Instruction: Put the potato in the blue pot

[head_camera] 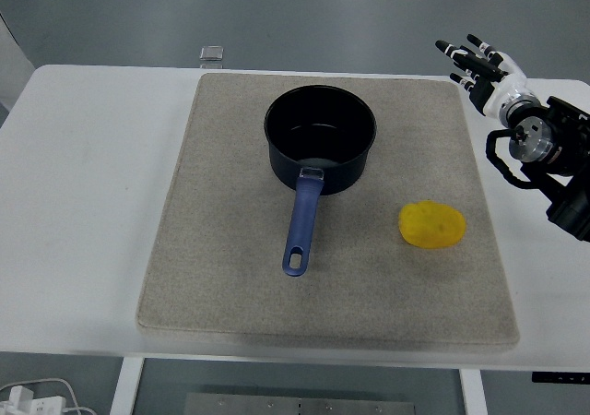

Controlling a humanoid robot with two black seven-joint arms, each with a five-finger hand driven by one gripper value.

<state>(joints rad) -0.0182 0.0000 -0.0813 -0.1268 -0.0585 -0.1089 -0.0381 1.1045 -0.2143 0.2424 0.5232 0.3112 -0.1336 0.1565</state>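
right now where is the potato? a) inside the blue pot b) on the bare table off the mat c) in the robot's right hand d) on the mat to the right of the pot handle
d: the potato lies on the beige mat, right of the blue pot and its handle, untouched by the right hand.

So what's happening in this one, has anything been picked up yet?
Nothing is being handled yet. The potato lies on the beige mat, to the right of the blue pot, which stands empty with its handle pointing toward the near edge of the table. The right hand hovers with fingers spread by the mat's far right corner, well clear of the potato and holding nothing. The left arm is out of view.
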